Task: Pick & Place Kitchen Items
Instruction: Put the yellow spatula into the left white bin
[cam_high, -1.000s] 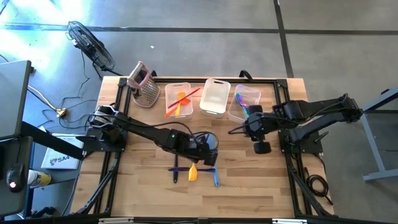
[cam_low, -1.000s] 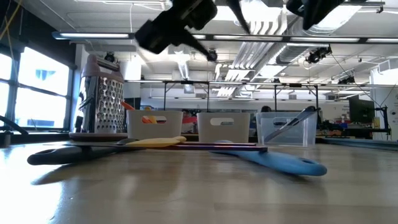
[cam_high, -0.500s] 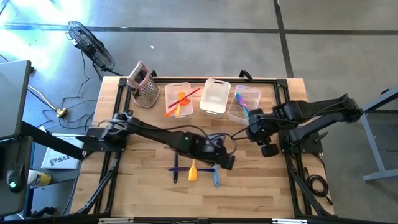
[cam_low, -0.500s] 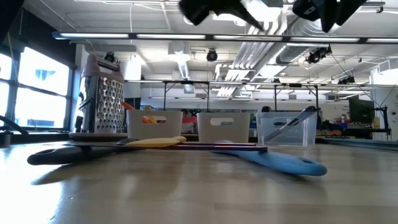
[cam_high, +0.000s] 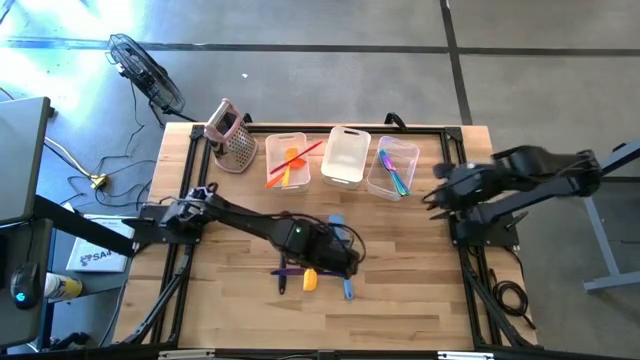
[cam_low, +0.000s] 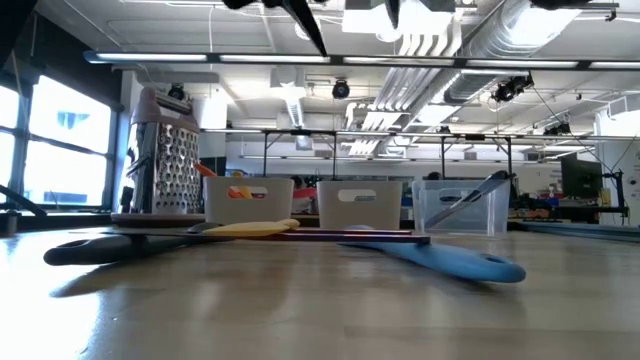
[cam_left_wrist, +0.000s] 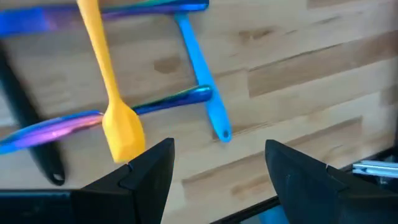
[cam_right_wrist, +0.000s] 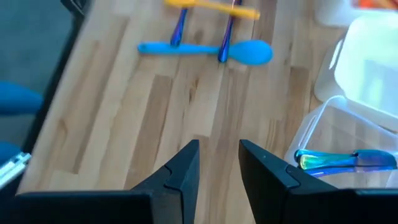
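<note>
Several slim utensils lie flat on the table's middle: a yellow spatula (cam_high: 310, 279) (cam_left_wrist: 112, 93), a blue spoon (cam_high: 347, 288) (cam_left_wrist: 199, 74), two iridescent purple-blue ones (cam_left_wrist: 168, 99) and a dark one (cam_high: 282, 282) (cam_left_wrist: 31, 130). The yellow spatula lies across the iridescent ones. My left gripper (cam_high: 340, 260) (cam_left_wrist: 217, 168) hovers open above them and touches nothing. My right gripper (cam_high: 432, 196) (cam_right_wrist: 219, 168) is open and empty near the table's right side, beside the right bin (cam_high: 393, 168). That bin holds iridescent utensils (cam_right_wrist: 342, 160).
Three bins stand in a row at the back. The left bin (cam_high: 271, 142) holds orange and red utensils, and the middle bin (cam_high: 346, 156) stands beside it. A metal grater (cam_high: 232, 135) with a pink handle stands at the back left. Bare wood lies toward the near edge.
My left gripper has gone toward the table's near edge, swinging right and then back a little, and now stands over the utensils on the table. My right gripper has drawn back toward the table's right edge. The utensils have kept still.
</note>
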